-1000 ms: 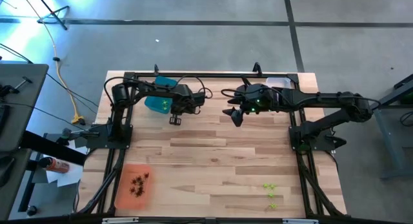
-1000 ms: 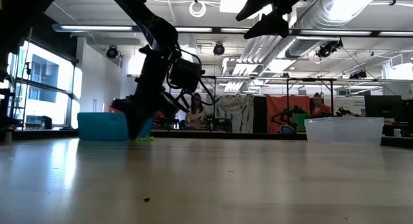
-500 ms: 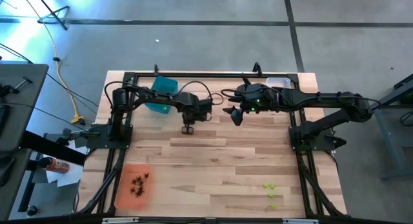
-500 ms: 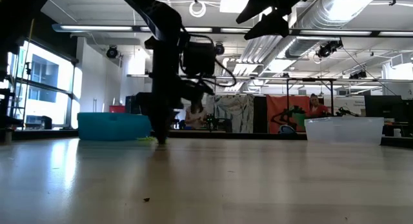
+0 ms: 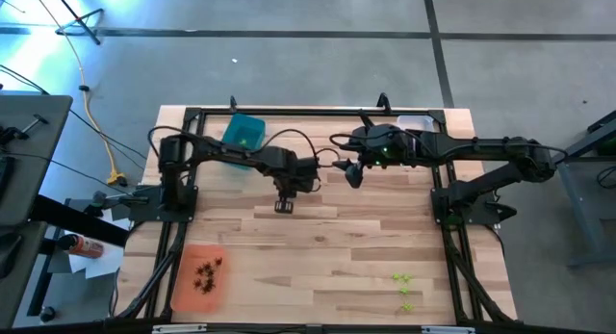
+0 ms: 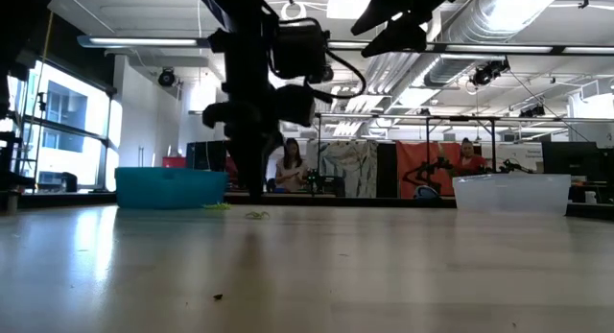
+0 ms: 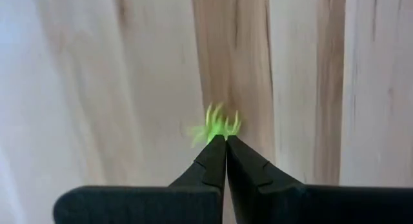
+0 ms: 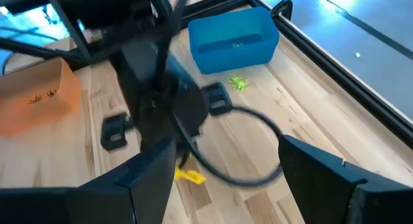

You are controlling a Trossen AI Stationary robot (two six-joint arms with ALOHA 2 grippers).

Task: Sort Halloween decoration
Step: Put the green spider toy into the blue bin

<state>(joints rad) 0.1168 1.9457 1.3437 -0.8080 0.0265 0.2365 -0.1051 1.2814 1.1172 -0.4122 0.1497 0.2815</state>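
My left gripper point(image 5: 284, 205) points straight down over the middle of the wooden table point(image 5: 337, 247), shut on a lime green Halloween decoration point(image 7: 216, 126). My right gripper point(image 5: 353, 172) hangs open, high over the far middle, holding nothing. Another lime piece point(image 8: 237, 82) lies on the table beside the teal tray point(image 5: 243, 132), and one more lime piece point(image 8: 237, 44) lies inside that tray. Three lime pieces point(image 5: 403, 291) lie near the front right. Dark pieces point(image 5: 207, 273) lie in the orange tray point(image 5: 197, 278). My left gripper pinches the lime decoration at its near side point(image 7: 218, 135) between the very ends of its two fingers point(image 7: 208, 161). The fingers come from above, pointing down. The spiky piece sticks out past the tips, low over the table point(image 6: 257, 215).
A clear tray point(image 5: 414, 122) stands at the far right. The black frame rail point(image 5: 318, 113) runs along the far edge and down both sides. Bare wood lies between the trays across the table's middle.
My left gripper has travelled from beside the teal tray toward the table's middle, rightward and toward the near edge, and has tipped to point straight down. It has stayed shut.
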